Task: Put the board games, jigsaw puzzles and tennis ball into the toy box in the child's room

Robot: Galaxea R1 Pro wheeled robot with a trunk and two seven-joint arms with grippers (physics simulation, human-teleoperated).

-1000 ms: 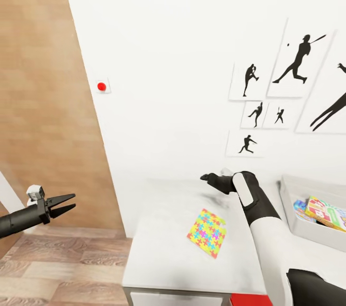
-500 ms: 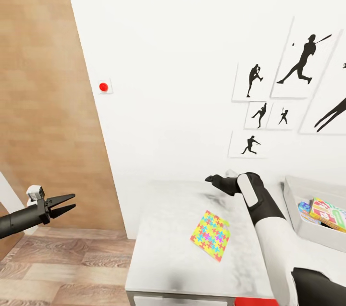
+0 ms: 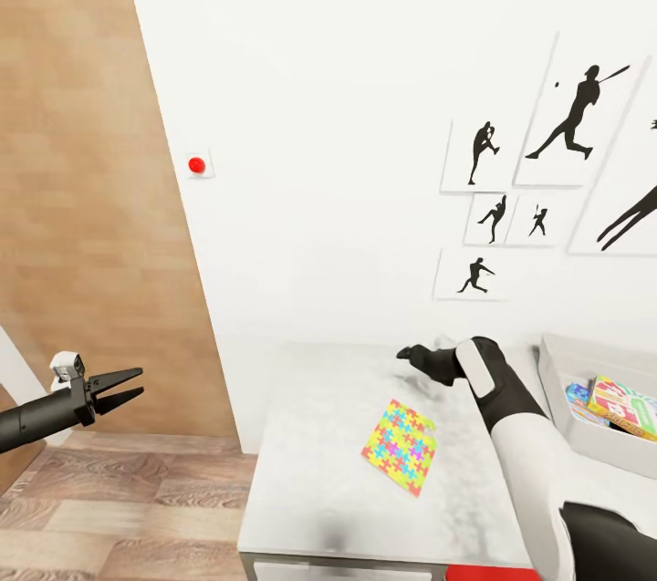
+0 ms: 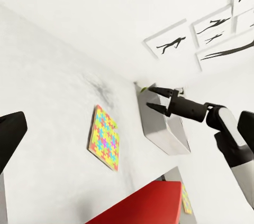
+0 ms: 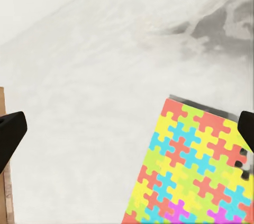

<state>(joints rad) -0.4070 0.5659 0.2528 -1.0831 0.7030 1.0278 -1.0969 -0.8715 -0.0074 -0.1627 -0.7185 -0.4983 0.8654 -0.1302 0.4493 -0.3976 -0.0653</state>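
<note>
The right gripper [image 4: 159, 99] is held open and empty beyond the puzzle [image 3: 399, 445], apparently positioned for a pickup; the left gripper [image 3: 123, 388], wide open, is parked aside

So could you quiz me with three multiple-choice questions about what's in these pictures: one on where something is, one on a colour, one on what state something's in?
1. Where does the jigsaw puzzle lie?
A. flat on the white table
B. inside the toy box
C. on the wooden floor

2. What colour is the round button on the wall?
A. green
B. red
C. blue

3. How is the left gripper?
A. shut on the puzzle
B. shut on a ball
C. open, holding nothing

Answers: 1 A, the puzzle rests flat on the tabletop, left of the box. 2 B, it shows bright red against the white wall. 3 C, its two fingers are spread apart over the floor, with nothing between them.
</note>
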